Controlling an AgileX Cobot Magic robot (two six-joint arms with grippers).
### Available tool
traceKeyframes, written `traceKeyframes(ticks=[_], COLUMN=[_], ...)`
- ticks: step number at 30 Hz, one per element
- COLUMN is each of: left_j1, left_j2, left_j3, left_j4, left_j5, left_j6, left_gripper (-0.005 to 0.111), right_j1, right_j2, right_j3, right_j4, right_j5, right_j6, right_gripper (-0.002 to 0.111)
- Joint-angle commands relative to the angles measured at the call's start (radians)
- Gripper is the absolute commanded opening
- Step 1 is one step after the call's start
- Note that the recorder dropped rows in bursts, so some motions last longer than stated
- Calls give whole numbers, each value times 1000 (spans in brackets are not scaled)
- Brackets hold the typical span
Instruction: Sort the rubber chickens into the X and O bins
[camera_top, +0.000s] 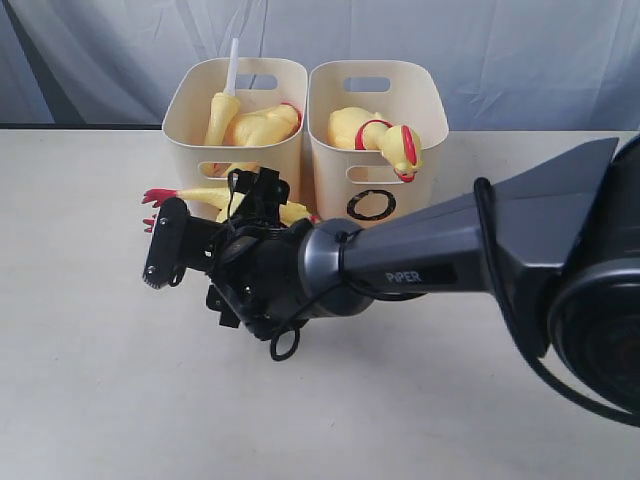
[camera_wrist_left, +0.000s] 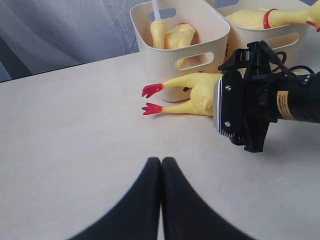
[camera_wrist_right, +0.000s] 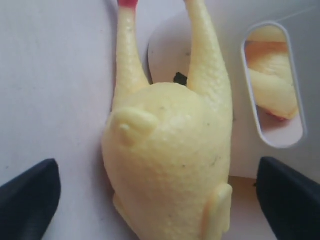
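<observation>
The pale table carries everything. The dark right arm reaches low across it toward the far edge, where two cream tubs with rounded corners and slot handles stand side by side, touching. One tub shows a black O on its front wall. The front of the other tub is hidden by the arm, so its mark cannot be read. A whole rubber chicken lies curled in the O tub, yellow with a red neck band and a red comb resting on the rim. The other tub holds a yellow body piece and a neck piece leaning upright with a white tube sticking out above the rim. A third chicken lies flat on the table just in front of this unmarked tub, close against its front wall. It has a plump, pebbled yellow body, a stubby wing and two long legs. Its red feet point away from the O tub, along the far edge. The right gripper hangs directly over this chicken's body with its black fingers spread wide on either side, gripping nothing. The left gripper sits above bare table nearer the front edge. Its fingers are pressed together and hold nothing.
</observation>
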Motion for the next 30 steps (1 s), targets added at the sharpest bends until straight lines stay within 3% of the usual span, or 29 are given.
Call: traceKeyframes(ticks=[1, 30], left_j1=[0, 0], left_j2=[-8, -8], left_j3=[2, 2], left_j4=[-2, -2], left_j5=[-9, -9], left_j6=[-3, -3], left_gripper=[0, 0], right_j1=[-4, -26], right_j2=[20, 55], right_j3=[-30, -64], right_j4=[-13, -34], right_j5=[58, 25], right_j6=[23, 29], right_gripper=[104, 104])
